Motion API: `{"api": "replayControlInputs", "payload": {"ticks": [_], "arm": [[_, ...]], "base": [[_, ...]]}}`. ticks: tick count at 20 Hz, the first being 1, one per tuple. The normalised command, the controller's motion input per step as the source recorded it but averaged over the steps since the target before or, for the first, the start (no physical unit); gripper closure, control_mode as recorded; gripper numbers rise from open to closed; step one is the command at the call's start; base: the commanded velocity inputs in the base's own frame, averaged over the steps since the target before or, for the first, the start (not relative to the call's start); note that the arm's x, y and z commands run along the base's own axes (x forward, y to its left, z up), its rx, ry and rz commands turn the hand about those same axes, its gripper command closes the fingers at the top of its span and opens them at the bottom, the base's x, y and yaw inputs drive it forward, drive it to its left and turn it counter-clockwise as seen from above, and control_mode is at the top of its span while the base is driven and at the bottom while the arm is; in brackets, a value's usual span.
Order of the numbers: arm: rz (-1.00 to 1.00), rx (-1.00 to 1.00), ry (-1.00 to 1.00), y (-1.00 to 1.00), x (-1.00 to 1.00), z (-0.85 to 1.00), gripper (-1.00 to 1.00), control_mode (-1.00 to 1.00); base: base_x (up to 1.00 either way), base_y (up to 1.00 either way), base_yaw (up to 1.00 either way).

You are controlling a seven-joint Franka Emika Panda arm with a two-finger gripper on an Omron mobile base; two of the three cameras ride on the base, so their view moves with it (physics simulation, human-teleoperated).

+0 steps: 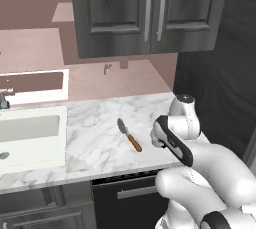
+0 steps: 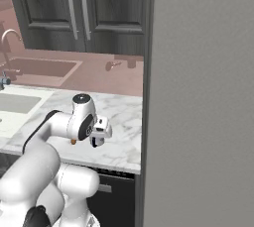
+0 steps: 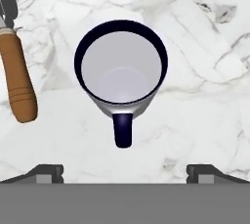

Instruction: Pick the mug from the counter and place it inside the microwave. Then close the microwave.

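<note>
1. One marble counter (image 1: 95, 138) carries a knife (image 1: 129, 134), dark cabinets (image 1: 145, 8) overhead
2. The mug (image 3: 121, 69) stands upright and empty on it, beside the knife
3. The gripper (image 3: 124, 171) hovers above, fingertips spread wide, holding nothing

A knife (image 1: 129, 134) lies on the counter (image 1: 95, 138) beside the sink (image 1: 30, 133)

Knife (image 3: 17, 78) just beside mug (image 3: 121, 69).
</note>
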Motion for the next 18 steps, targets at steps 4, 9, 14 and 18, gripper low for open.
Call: {"api": "replayControlInputs", "payload": {"ticks": [4,9,14,18], "arm": [[0.00,0.00,0.00,0.00,0.28,-0.01,-1.00,-1.00],[0.00,0.00,0.00,0.00,0.14,-0.01,-1.00,-1.00],[0.00,0.00,0.00,0.00,0.10,-0.08,-1.00,-1.00],[0.00,0.00,0.00,0.00,0.00,-0.27,-1.00,-1.00]], "base": [[0.00,0.00,0.00],[0.00,0.00,0.00],[0.00,0.00,0.00],[0.00,0.00,0.00]]}}
